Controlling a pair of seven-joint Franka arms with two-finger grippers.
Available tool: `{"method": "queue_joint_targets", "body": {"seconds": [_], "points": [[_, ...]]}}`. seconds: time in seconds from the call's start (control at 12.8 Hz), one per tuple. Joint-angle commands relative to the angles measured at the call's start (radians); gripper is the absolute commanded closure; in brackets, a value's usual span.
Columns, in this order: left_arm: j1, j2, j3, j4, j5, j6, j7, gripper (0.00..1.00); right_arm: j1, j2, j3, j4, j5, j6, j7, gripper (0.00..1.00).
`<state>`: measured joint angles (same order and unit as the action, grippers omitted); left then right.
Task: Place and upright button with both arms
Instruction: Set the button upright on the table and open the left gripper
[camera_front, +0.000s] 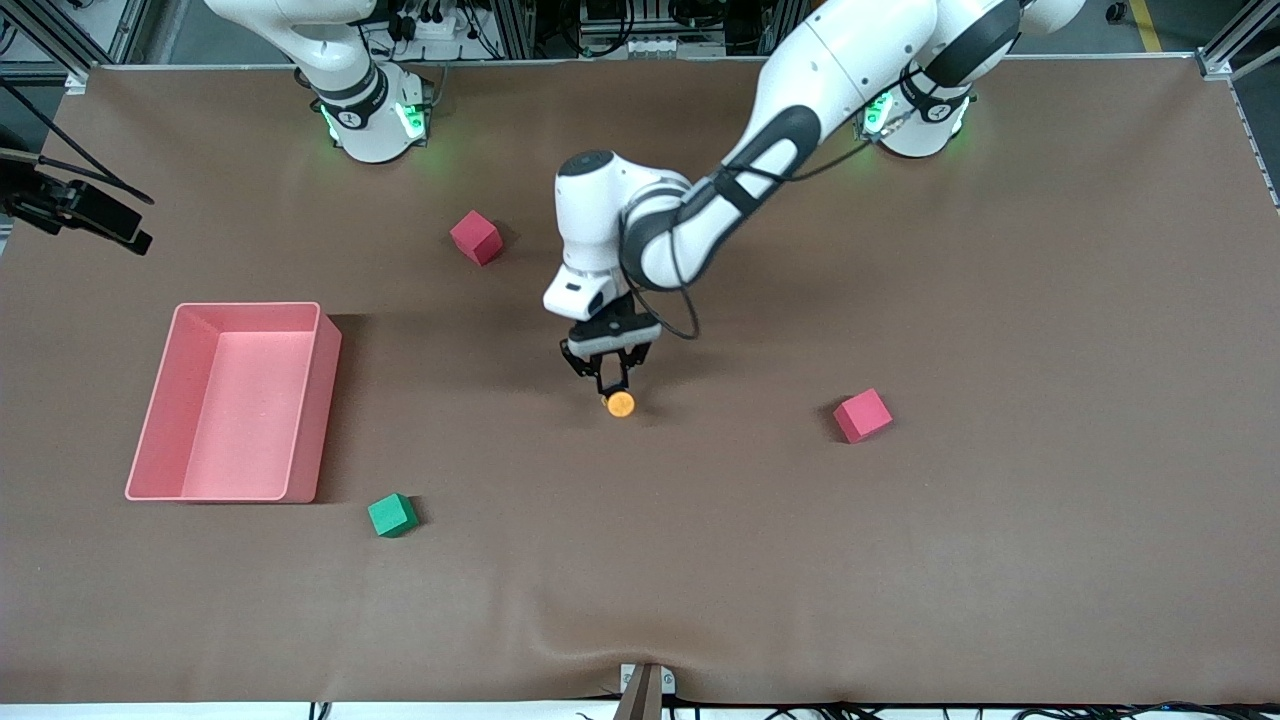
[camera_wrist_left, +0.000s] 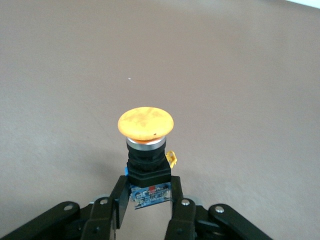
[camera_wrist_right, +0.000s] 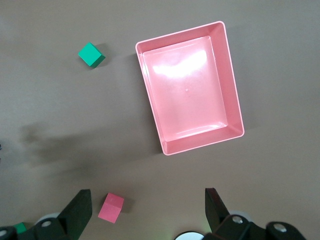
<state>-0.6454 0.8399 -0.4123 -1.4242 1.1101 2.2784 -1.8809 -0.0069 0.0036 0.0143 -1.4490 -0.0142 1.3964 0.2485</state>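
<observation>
The button (camera_front: 620, 403) has a round orange cap (camera_wrist_left: 145, 122) on a black body with a small blue board at its base. My left gripper (camera_front: 608, 372) reaches over the middle of the table and is shut on the base of the button (camera_wrist_left: 148, 192), with the cap pointing away from the fingers, toward the mat. The button does not touch the mat. My right gripper (camera_wrist_right: 147, 207) hangs high near its own base, open and holding nothing. It shows in the front view.
A pink tray (camera_front: 310, 400) stands toward the right arm's end of the table, and its rim (camera_wrist_right: 230, 100) shows below the right wrist. A green cube (camera_front: 392, 515) lies nearer the front camera than the tray. There are two pink cubes: one (camera_front: 476, 237) near the right arm's base, another (camera_front: 862, 415) toward the left arm's end.
</observation>
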Motion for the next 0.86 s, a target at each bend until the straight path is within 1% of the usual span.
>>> {"method": "queue_joint_targets", "body": {"seconds": [0.0, 0.08, 0.16, 0.24, 0.31, 0.39, 0.55, 0.78], "points": [[-0.081, 0.002, 0.042, -0.016, 0.135, -0.058, -0.095, 1.00, -0.021, -0.010, 0.013, -0.005, 0.020, -0.004, -0.009, 0.00], [-0.106, 0.010, 0.059, -0.019, 0.176, -0.074, -0.105, 1.00, -0.019, -0.010, 0.013, -0.005, 0.020, -0.004, -0.009, 0.00], [-0.146, 0.028, 0.085, -0.019, 0.213, -0.117, -0.119, 1.00, -0.018, -0.010, 0.013, -0.005, 0.020, -0.005, -0.009, 0.00], [-0.198, 0.040, 0.130, -0.018, 0.261, -0.166, -0.160, 1.00, -0.019, -0.010, 0.013, -0.005, 0.020, -0.005, -0.009, 0.00], [-0.236, 0.056, 0.173, -0.018, 0.301, -0.171, -0.218, 1.00, -0.019, -0.010, 0.013, -0.005, 0.020, -0.005, -0.009, 0.00], [-0.261, 0.085, 0.187, -0.012, 0.360, -0.171, -0.265, 1.00, -0.019, -0.010, 0.015, -0.005, 0.020, -0.004, -0.009, 0.00], [-0.270, 0.100, 0.188, -0.016, 0.480, -0.172, -0.370, 1.00, -0.019, -0.010, 0.015, -0.005, 0.020, -0.005, -0.009, 0.00], [-0.273, 0.129, 0.188, -0.018, 0.557, -0.174, -0.446, 1.00, -0.019, -0.010, 0.015, -0.005, 0.020, -0.005, -0.009, 0.00]]}}
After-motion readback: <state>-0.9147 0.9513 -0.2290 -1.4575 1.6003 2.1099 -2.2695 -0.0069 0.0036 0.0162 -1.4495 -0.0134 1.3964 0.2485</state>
